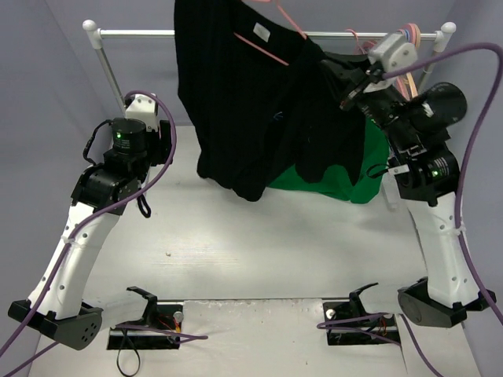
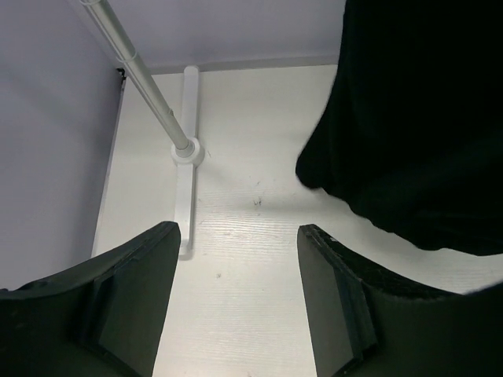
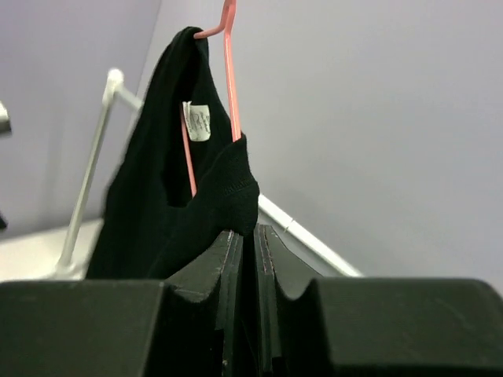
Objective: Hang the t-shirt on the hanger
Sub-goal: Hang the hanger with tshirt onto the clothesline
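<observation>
The black t-shirt (image 1: 244, 102) hangs over the pink wire hanger (image 1: 267, 49) in front of the rail, its white neck label (image 1: 262, 32) showing. In the right wrist view the hanger (image 3: 229, 86) rises through the neck opening beside the label (image 3: 196, 122). My right gripper (image 1: 339, 75) is shut on the shirt's right shoulder cloth (image 3: 228, 196), with the cloth pinched between the jaws (image 3: 250, 236). My left gripper (image 2: 236, 236) is open and empty, high over the table left of the shirt's hanging hem (image 2: 409, 141).
The white clothes rail (image 1: 141, 34) spans the back, its left post (image 2: 141, 78) and foot (image 2: 187, 157) near my left gripper. A green t-shirt (image 1: 330, 177) hangs from the rail behind the black one. Other hangers (image 1: 409, 35) hang at the rail's right end.
</observation>
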Controlling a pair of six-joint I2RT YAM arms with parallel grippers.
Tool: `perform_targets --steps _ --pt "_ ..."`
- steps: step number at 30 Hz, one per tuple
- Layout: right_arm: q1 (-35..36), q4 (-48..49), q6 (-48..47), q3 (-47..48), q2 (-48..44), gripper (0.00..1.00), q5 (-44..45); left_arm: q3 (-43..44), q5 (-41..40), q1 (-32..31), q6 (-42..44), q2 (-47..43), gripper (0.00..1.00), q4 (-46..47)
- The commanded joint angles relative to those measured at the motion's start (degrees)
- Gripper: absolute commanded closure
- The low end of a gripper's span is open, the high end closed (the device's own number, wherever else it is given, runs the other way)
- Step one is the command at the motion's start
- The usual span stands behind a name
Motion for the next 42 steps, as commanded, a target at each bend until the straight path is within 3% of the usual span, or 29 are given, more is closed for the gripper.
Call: perform_targets --steps 1,10,15,20,26,37,42 --pt "-0.2 18.7 0.4 1.9 -3.2 1.00 1.8 2.6 -1.5 0.3 -0.5 -1.1 0.39 1.8" --pt "-0.2 18.4 -2.9 -0.2 -1.2 1.00 18.9 2.2 -0.7 0.3 -1.1 -0.4 0.39 1.9" --pt "-0.2 19.6 -0.7 -6.5 -3.6 1.00 17.6 1.5 -0.3 0.3 -1.6 -0.1 0.39 1.7" --pt "-0.2 9.9 0.7 -11.4 -3.7 1.00 9.5 -0.1 0.6 0.3 -2.4 -0.5 0.39 1.3" --pt "-0.2 6.9 3.1 -19.0 -5.0 1.00 9.7 -1.6 2.0 0.3 -3.6 -1.1 0.39 0.5" --pt "-1.3 9.4 2.8 -19.0 0.5 1.00 30.0 -2.1 4.2 0.3 -5.2 0.1 0.39 -0.6" --pt "-5.0 10.5 5.1 -17.2 2.8 1.00 33.9 -1.8 4.2 0.3 -5.3 0.3 0.39 -0.7"
